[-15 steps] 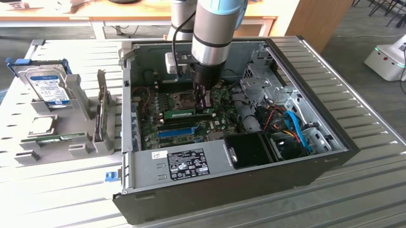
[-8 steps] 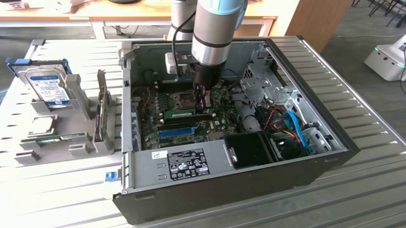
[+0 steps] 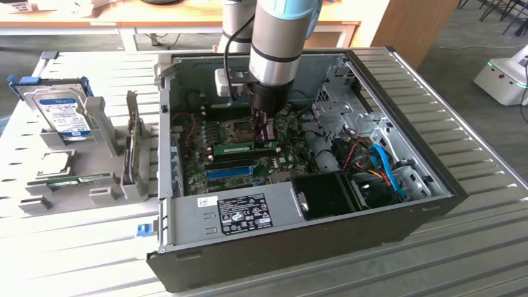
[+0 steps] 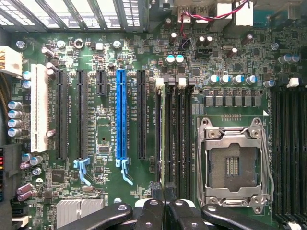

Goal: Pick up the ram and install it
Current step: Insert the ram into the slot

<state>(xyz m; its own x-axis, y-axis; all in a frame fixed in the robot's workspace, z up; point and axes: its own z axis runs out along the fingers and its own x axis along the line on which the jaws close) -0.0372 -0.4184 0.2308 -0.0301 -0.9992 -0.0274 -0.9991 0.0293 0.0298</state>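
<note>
The ram [image 4: 164, 134] stands on its long edge over the bank of black memory slots [image 4: 178, 134] between the blue slot [image 4: 121, 115] and the empty CPU socket [image 4: 232, 165]. From the wrist view it appears as a thin greenish line along the slot nearest the expansion connectors. In the exterior view it is a green strip low on the motherboard, inside the open computer case [image 3: 412, 204] on the slatted worktop [image 3: 470, 260]. The end effector [image 3: 265, 131] is clamped on the ram, its dark fingers [image 4: 154, 211] drawn together on the upper edge near one end. Whether the stick is fully seated or only resting on the slot mouth cannot be told. The off-centre grip looks like the main hazard. A downward push could seat one end first and leave the stick tilted, jamming it or stressing the board. If the edge sits slightly beside the slot, or the white end latches [image 4: 159, 81] are not open, pressing would load the motherboard rather than the connector. The ram might also slide between the fingers.
</note>
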